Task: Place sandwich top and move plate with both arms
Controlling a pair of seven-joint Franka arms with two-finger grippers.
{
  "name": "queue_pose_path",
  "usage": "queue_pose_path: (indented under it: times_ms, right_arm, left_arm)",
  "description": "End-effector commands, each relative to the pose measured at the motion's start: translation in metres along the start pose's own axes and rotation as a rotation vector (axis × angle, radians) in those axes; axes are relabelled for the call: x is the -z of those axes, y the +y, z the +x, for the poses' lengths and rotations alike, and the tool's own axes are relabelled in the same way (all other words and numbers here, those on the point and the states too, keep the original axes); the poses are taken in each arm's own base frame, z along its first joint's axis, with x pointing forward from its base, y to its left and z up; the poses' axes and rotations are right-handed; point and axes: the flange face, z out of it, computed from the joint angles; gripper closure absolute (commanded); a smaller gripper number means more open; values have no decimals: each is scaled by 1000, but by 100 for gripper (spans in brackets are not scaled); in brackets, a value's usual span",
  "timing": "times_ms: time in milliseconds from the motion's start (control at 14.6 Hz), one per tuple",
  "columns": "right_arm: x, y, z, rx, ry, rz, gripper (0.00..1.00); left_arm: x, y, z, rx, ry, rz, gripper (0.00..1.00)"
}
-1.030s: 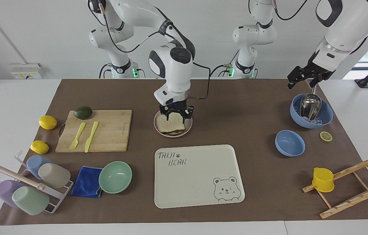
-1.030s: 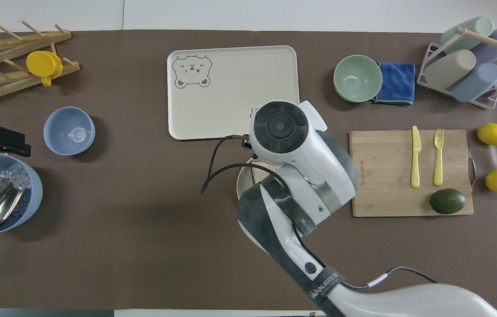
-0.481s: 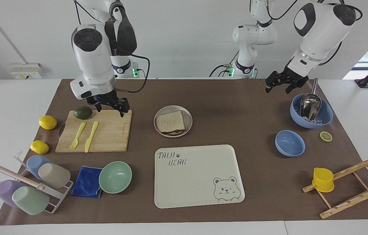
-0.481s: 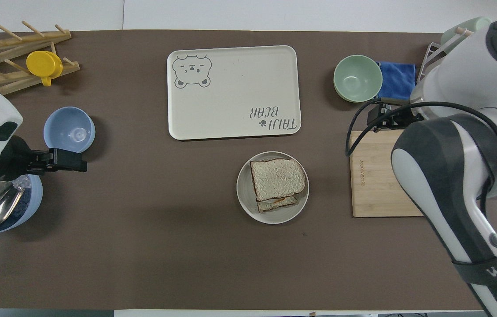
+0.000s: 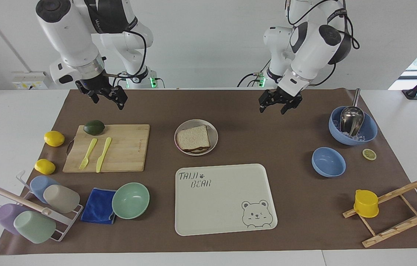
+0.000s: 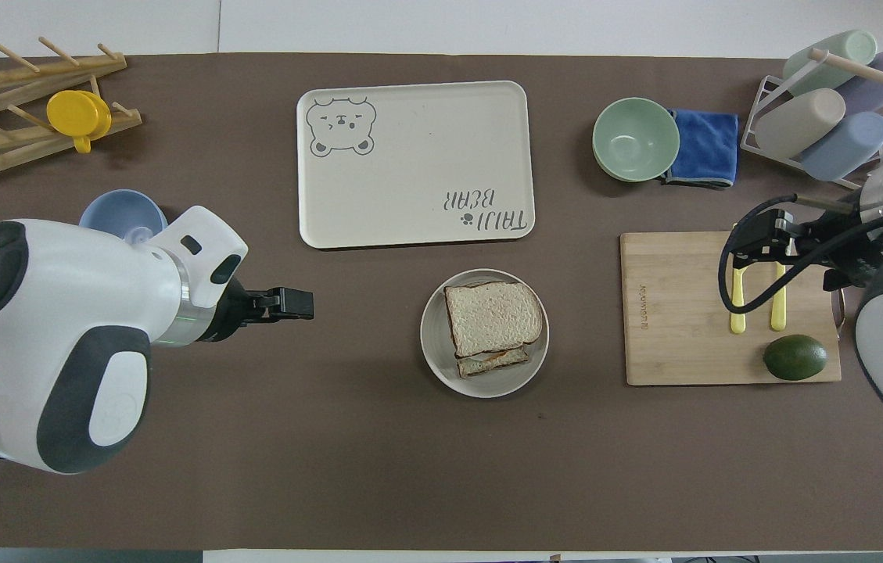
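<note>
The sandwich top (image 5: 192, 137) lies flat on the round plate (image 5: 214, 136) in the middle of the mat, stacked on another slice whose edge peeks out on the robots' side (image 6: 492, 361). The top (image 6: 492, 317) and plate (image 6: 437, 344) also show in the overhead view. My right gripper (image 5: 106, 95) is open and empty, raised over the cutting board (image 5: 119, 147); it also shows in the overhead view (image 6: 754, 238). My left gripper (image 5: 277, 104) is open and empty, up over bare mat toward the left arm's end from the plate; it also shows in the overhead view (image 6: 294, 303).
A cream bear tray (image 5: 223, 199) lies just farther from the robots than the plate. The board holds a fork, a knife and an avocado (image 5: 94, 127). A mint bowl (image 5: 130, 200) is beside the tray. Two blue bowls (image 5: 328, 162) and a wooden rack (image 5: 396, 210) are at the left arm's end.
My right gripper let go of the sandwich top on the plate, rose and swung away to its own end. My left gripper moved from over the ice bowl toward the plate.
</note>
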Motion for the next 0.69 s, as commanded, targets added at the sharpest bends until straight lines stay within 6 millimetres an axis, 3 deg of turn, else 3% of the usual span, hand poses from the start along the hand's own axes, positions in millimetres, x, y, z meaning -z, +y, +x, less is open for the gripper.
queue_pose_path:
  times_ms: [0, 206, 481, 618]
  right_arm:
    - [-9, 20, 5, 51, -42, 18, 0]
    - [-1, 52, 15, 91, -65, 24, 0]
    - [19, 66, 14, 152, -57, 13, 0]
    - [18, 78, 17, 131, -51, 18, 0]
  left_arm:
    - [-73, 42, 6, 71, 25, -5, 0]
    - [-121, 59, 12, 100, 59, -17, 0]
    - [-173, 76, 7, 79, 64, -14, 0]
    - [-178, 77, 6, 77, 56, -10, 0]
